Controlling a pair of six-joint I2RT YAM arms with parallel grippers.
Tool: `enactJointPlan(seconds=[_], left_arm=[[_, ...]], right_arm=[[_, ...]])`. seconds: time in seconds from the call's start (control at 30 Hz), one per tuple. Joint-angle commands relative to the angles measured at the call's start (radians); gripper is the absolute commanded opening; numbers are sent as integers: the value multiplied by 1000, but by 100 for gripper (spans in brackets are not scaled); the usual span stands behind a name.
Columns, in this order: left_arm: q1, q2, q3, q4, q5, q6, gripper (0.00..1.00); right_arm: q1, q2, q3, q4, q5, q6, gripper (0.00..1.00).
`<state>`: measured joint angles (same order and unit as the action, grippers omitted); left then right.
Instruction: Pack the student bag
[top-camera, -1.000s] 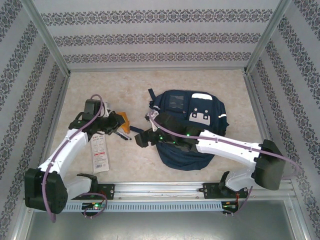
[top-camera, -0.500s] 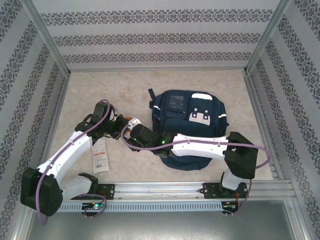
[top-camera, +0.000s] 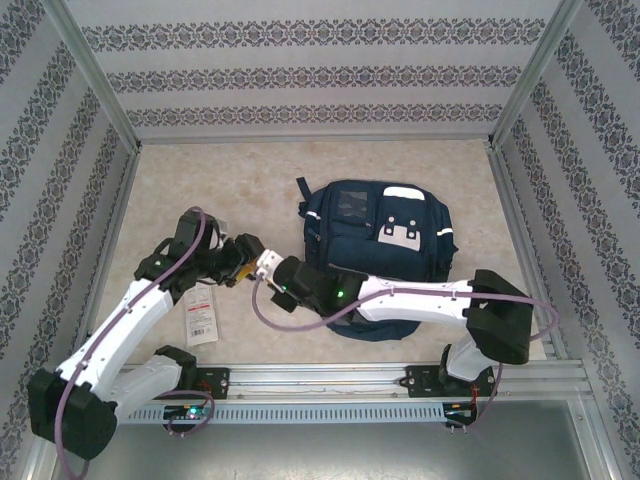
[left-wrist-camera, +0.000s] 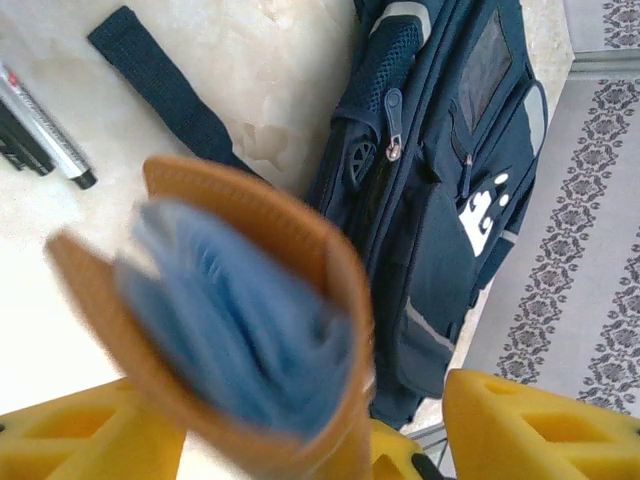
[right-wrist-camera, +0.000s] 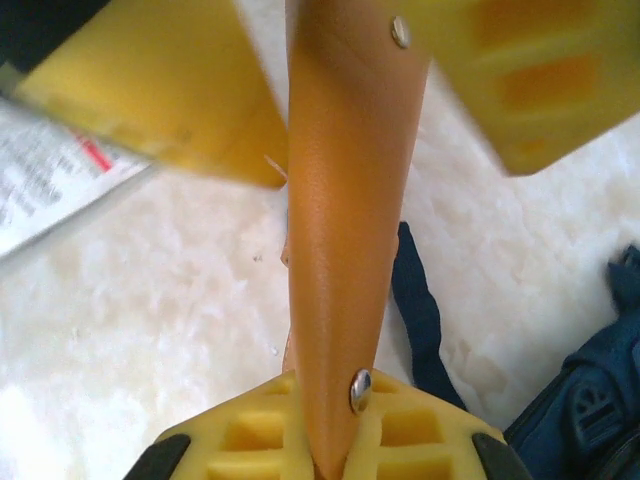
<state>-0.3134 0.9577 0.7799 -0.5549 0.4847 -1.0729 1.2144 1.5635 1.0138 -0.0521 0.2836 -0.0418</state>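
right gripper (right-wrist-camera: 320, 445) clamps the tan pouch (right-wrist-camera: 345, 200), left gripper (left-wrist-camera: 310, 440) wide around it, packet (top-camera: 198, 312) print illegible.

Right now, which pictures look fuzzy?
Left wrist view: the brown pouch up close is smeared, the backpack behind it sharper. Right wrist view: the yellow fingers at the top are blurry. Top view: crisp, evenly lit.

The tan pouch (left-wrist-camera: 240, 330) between the fingers of the left gripper (left-wrist-camera: 310, 430) is blurred; its blue contents cannot be identified. It hides the lower part of the student bag (left-wrist-camera: 450, 180). Two pens (left-wrist-camera: 45, 130) left of those fingers run off the edge. Ahead of the right gripper (right-wrist-camera: 325, 440), the tan pouch's far end is cut off; the printed paper (right-wrist-camera: 50, 180) is unreadable. Overhead, the right arm (top-camera: 420, 298) covers the student bag's near side.
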Motion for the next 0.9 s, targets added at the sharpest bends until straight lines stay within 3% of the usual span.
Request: enactJointPlan(seconds=[0.0, 0.1, 0.3, 0.43, 0.5, 0.57, 0.73, 0.8, 0.87], left_arm=[[-11, -48, -11, -125, -35, 39, 68], [-11, -69, -53, -131, -31, 5, 68], [-13, -83, -123, -78, -38, -70, 64], [-13, -76, -112, -85, -60, -70, 53], [-13, -73, -102, -86, -65, -64, 42], [-13, -72, -97, -78, -62, -62, 27], [-13, -80, -102, -10, -15, -21, 10], [-13, -85, -103, 35, 13, 50, 8], [-13, -89, -102, 86, 53, 140, 8]], right_arm=[[27, -64, -54, 71, 21, -281, 5], [37, -76, -58, 71, 56, -349, 4], [131, 2, -25, 144, 269, -532, 7], [195, 61, -10, 222, 360, -624, 10], [214, 73, -10, 241, 373, -627, 12], [232, 77, -15, 250, 376, -614, 18], [266, 55, -44, 244, 382, -564, 47], [264, 3, -61, 169, 322, -484, 57], [236, -82, -46, -24, 136, -350, 65]])
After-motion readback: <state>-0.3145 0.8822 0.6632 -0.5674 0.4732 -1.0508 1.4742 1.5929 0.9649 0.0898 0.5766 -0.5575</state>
